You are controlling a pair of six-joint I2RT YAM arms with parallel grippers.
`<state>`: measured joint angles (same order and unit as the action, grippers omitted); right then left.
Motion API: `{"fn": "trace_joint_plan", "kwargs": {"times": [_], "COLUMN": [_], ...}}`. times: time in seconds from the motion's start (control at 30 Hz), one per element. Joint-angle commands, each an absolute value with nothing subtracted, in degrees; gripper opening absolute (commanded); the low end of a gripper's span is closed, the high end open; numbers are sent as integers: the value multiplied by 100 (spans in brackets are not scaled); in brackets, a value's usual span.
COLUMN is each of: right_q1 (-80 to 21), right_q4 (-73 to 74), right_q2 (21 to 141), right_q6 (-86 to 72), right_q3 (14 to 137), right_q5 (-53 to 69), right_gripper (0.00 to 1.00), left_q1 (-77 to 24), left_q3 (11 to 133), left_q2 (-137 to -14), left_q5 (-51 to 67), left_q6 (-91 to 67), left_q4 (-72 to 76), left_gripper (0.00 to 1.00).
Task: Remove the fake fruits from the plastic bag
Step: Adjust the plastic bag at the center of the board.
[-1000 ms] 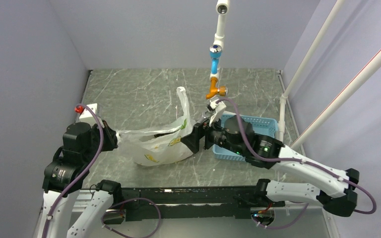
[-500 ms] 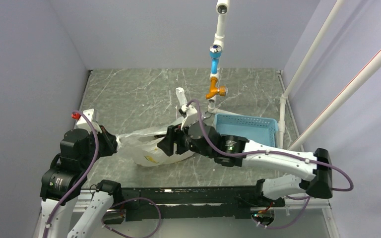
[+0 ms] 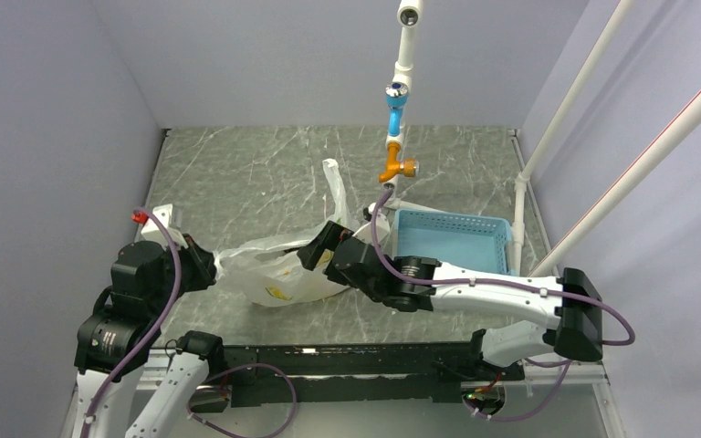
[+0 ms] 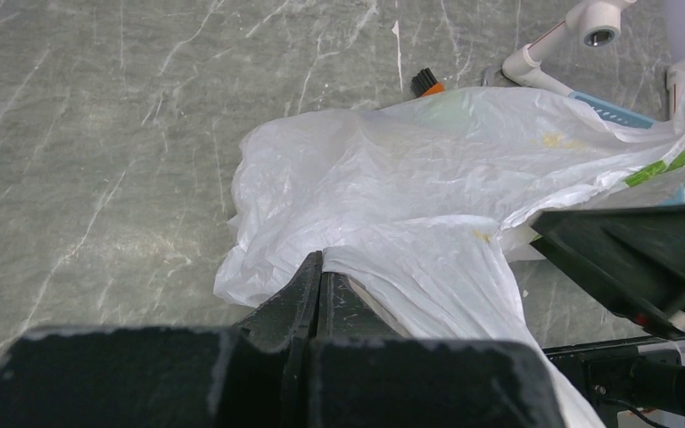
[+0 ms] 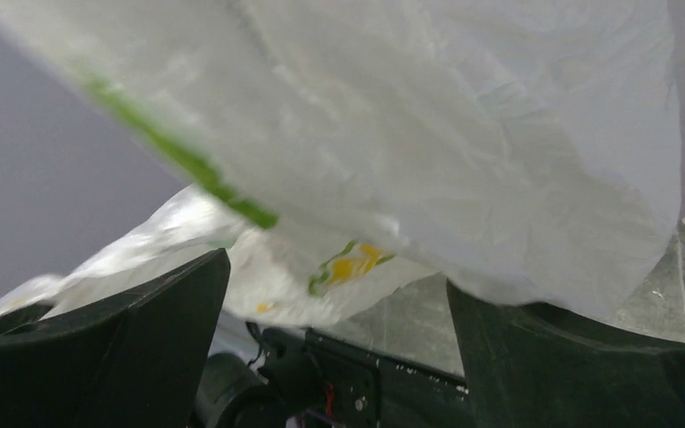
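Note:
The plastic bag lies on its side in the middle of the table, thin white film with lemon prints, one loop handle sticking up. My left gripper is shut on the bag's left end; the left wrist view shows its jaws pinching the film of the bag. My right gripper is open at the bag's right side, its fingers spread wide with bag film draped over and between them. The fake fruits are hidden inside the bag.
A light blue slotted basket stands right of the bag, by the right arm. A hanging blue and orange pipe fitting is behind the bag. White pipes run along the right wall.
My right gripper has moved left from beside the basket to the bag's right side and tilted up under the film. The left gripper has kept its hold.

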<state>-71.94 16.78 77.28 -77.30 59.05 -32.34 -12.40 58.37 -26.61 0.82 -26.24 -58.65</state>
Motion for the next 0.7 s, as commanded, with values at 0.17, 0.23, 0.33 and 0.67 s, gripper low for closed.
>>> {"fn": "trace_joint_plan", "kwargs": {"times": [0.17, 0.23, 0.33, 0.67], "right_q1": [-7216, -7202, -7109, -6987], "right_q4": [937, 1105, 1274, -1963], "right_q2": [8043, 8112, 8196, 7438], "right_q6": [-8475, -8571, -8788, -5523], "right_q3": [5536, 5583, 5546, 3885], "right_q5": [-4137, -4454, -4542, -2683], "right_gripper": [84, 76, 59, 0], "left_q1": [-1213, -1213, -1213, -1213], "left_q3": [5790, 5664, 5639, 7043], "left_q2": [-2539, -2411, -2302, -2529], "left_q5": [146, 149, 26, -161], "left_q6": [-2967, -3021, -2860, -1943], "left_q4": [-5811, -5822, -5998, -6747], "left_gripper": [0, 0, 0, 75]}}
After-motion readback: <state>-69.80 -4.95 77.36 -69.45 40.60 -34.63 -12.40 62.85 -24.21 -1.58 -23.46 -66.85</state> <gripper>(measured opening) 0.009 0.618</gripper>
